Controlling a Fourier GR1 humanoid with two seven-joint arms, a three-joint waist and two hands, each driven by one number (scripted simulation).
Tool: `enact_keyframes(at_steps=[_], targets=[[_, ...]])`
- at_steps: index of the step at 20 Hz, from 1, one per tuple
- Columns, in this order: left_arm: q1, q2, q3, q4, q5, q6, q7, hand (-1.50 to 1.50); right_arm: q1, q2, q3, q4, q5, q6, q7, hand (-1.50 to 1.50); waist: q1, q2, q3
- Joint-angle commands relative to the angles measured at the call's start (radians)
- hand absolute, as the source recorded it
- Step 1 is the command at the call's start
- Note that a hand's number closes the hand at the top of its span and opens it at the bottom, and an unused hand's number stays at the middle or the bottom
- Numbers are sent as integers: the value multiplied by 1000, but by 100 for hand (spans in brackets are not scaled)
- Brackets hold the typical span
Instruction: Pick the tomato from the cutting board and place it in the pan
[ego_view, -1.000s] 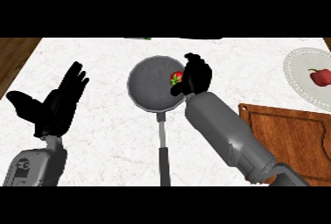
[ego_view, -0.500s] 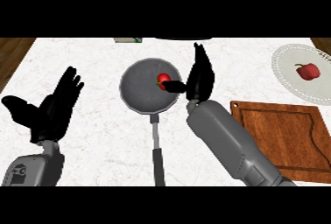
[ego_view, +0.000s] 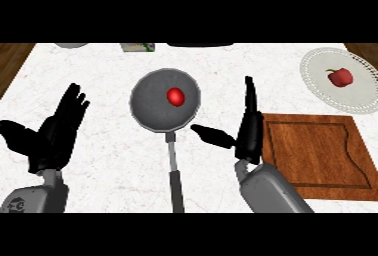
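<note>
The red tomato lies in the middle of the grey pan, whose long handle points toward me. My right hand is open, fingers straight up and thumb out to the left, between the pan and the wooden cutting board; it touches neither. The board has nothing on it. My left hand rests open at the left, fingers up, apart from the pan.
A white plate with a red pepper sits at the back right. Small items stand along the counter's far edge: a boxed object and a dark shape. Wooden floor shows past the counter's left and right edges.
My right hand has let go of the tomato, which now lies in the pan, and has drawn back toward me and to the right with fingers straight. The left hand stays as before.
</note>
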Motion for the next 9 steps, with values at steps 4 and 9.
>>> enact_keyframes(at_steps=[4,9], targets=[[-16,17,11,-43,-2,-1,46,0,331,-107,74,-346,17,32,-69,-150,11,4,-1],[-33,33,49,-3,22,-45,22,0,360,-45,64,-366,161,53,4,-150,18,6,-1]])
